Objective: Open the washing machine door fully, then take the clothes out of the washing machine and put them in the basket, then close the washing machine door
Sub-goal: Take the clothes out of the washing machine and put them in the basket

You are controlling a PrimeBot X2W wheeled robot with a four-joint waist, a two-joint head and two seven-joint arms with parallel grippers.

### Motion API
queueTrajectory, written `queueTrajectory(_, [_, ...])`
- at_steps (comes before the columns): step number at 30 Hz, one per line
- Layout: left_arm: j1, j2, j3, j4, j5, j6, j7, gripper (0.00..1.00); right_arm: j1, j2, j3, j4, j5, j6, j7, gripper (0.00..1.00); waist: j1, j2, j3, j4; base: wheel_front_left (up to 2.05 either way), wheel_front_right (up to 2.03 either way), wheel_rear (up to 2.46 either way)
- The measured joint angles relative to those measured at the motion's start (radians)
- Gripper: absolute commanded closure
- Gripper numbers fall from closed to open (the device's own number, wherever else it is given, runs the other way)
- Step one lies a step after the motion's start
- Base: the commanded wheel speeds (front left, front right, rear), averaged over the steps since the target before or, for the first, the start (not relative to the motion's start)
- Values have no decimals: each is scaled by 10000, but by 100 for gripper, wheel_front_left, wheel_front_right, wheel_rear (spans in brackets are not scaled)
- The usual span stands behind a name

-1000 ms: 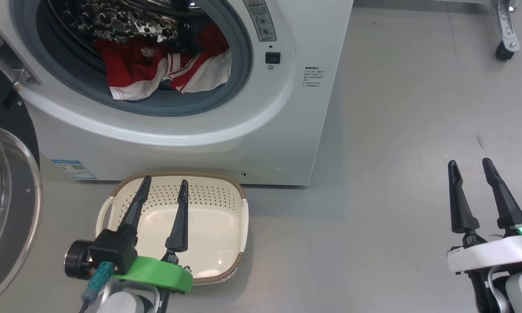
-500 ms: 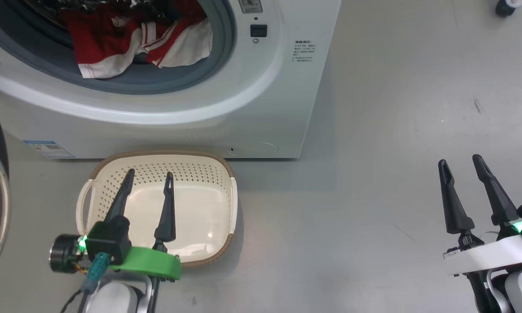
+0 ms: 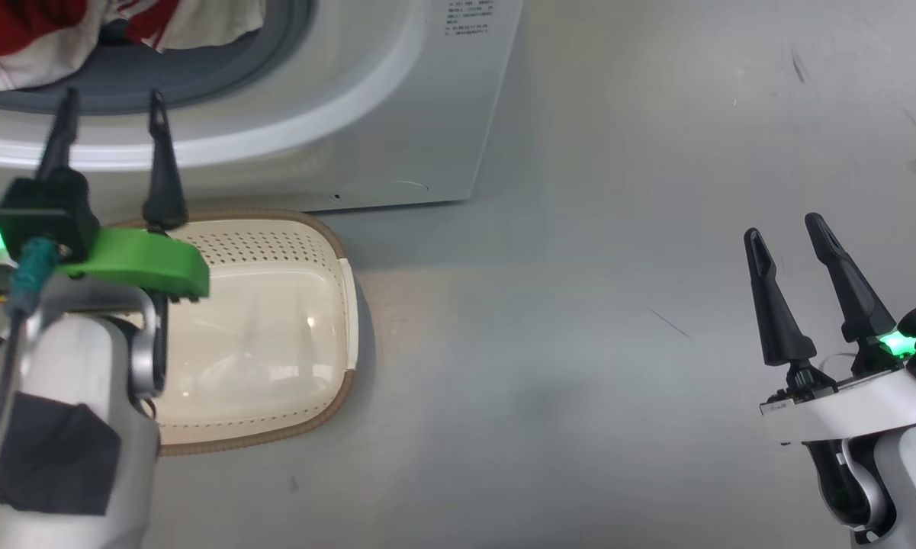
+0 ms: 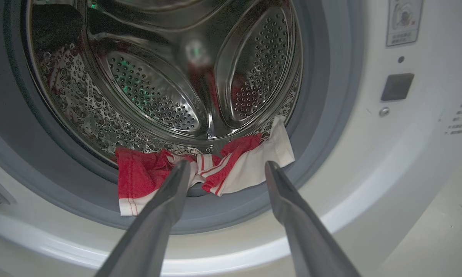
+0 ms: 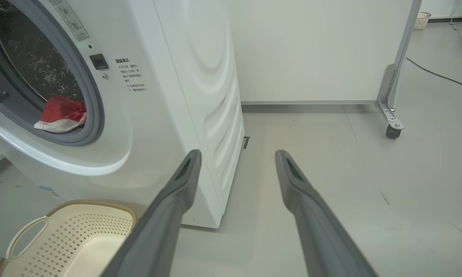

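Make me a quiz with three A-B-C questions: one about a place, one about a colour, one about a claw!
1. Where is the basket?
A) on the floor before the washing machine
B) inside the drum
C) on the machine

2. What colours are the clothes?
A) blue and yellow
B) red and white
C) green and black

3. How is the left claw?
A) gripping a sock
B) gripping the basket
C) open, holding nothing

Answers: 1A, it sits on the floor at the machine's foot. 2B, red fabric, white stripes. 3C, it is spread wide, gripping nothing.
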Motion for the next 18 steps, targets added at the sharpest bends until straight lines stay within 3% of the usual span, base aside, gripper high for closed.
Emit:
queueTrajectory(11, [-2204, 834, 1001, 725, 606, 81, 1429, 0, -550, -140, 144, -128, 167, 0, 0, 0, 0, 0, 1202, -799, 0, 0, 0])
queueTrajectory(18, [-3843, 1467, 1689, 1312, 915, 81, 2922, 0, -1048, -257, 234, -290, 328, 0, 0, 0, 1, 0, 2138, -1142, 0, 0, 0])
